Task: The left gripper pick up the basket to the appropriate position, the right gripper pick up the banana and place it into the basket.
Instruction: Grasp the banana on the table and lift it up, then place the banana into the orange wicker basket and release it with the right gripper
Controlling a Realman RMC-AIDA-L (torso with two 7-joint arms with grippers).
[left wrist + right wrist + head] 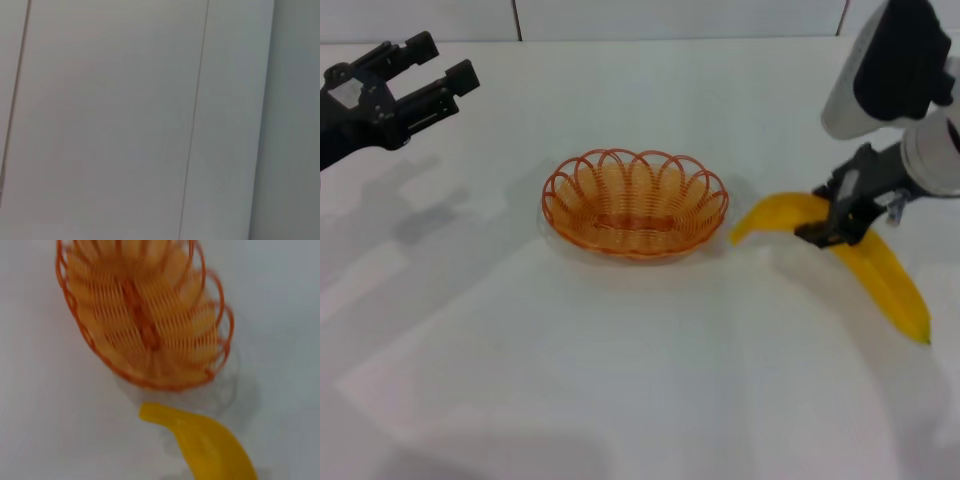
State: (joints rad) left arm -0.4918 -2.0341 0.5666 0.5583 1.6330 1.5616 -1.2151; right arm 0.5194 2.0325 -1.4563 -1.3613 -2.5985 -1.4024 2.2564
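The orange wire basket (635, 203) stands empty on the white table, mid-scene; it also shows in the right wrist view (145, 315). The yellow banana (880, 275) is at the right of the basket, its near end a short way from the rim; one end shows in the right wrist view (210, 445). My right gripper (835, 228) holds the banana's middle above the table, with its fingers closed around it. My left gripper (440, 62) is open and empty, raised at the far left, well apart from the basket. The left wrist view shows only pale panels.
The white table (620, 380) stretches wide in front of the basket and to its left. A white wall with panel seams (517, 20) runs along the back edge.
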